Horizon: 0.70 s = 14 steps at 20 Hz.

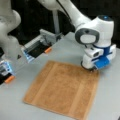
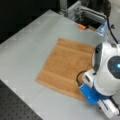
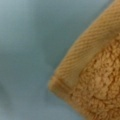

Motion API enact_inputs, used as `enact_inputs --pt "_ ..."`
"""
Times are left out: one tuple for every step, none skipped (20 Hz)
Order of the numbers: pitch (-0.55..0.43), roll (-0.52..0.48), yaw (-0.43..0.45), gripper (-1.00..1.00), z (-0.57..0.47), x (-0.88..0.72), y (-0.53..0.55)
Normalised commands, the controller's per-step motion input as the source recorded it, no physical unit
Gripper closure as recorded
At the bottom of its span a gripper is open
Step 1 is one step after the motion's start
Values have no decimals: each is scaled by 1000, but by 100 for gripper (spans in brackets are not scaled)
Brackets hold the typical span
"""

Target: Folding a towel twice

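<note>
Towel [image 1: 62, 88] spread flat and unfolded on the grey surface [image 1: 107, 100], seen in both front views [image 2: 66, 66], paler stripes near two edges. Tool [image 1: 90, 68] low at the towel's corner toward a front view's right, also seen at a corner low in a front view [image 2: 80, 83]; clenched or released, cannot tell. Up close in the wrist view, only a ribbed towel corner [image 3: 87, 75] lying on the surface [image 3: 30, 50].

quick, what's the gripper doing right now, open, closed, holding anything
Gripper: down at a corner of the flat, unfolded towel; whether it is open or shut, or holding anything, cannot be told.
</note>
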Motion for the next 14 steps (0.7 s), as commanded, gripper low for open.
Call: enact_inputs --pt "-94 -212 53 -100 -129 -47 30" --pt "-99 -207 55 -100 -126 -47 31" --pt "-102 -205 55 -100 -122 -45 30" --pt "-112 -163 62 -100 -126 -50 24" --pt "-118 -138 67 -100 -136 -62 14" --pt "-121 -122 73 -100 -153 -82 0" --pt "-133 -104 84 -100 -161 -94 -17" --pt "-139 -57 131 100 -178 -119 -48" --pt "-140 -20 177 100 -190 -133 -79" --pt "-143 -11 189 100 -192 -137 -98" --pt "-165 59 217 100 -192 -137 -119" --pt "-179 86 229 100 -188 -131 -137" --pt "-201 110 232 100 -189 -121 -156" --pt "-214 127 230 100 -189 -105 -170"
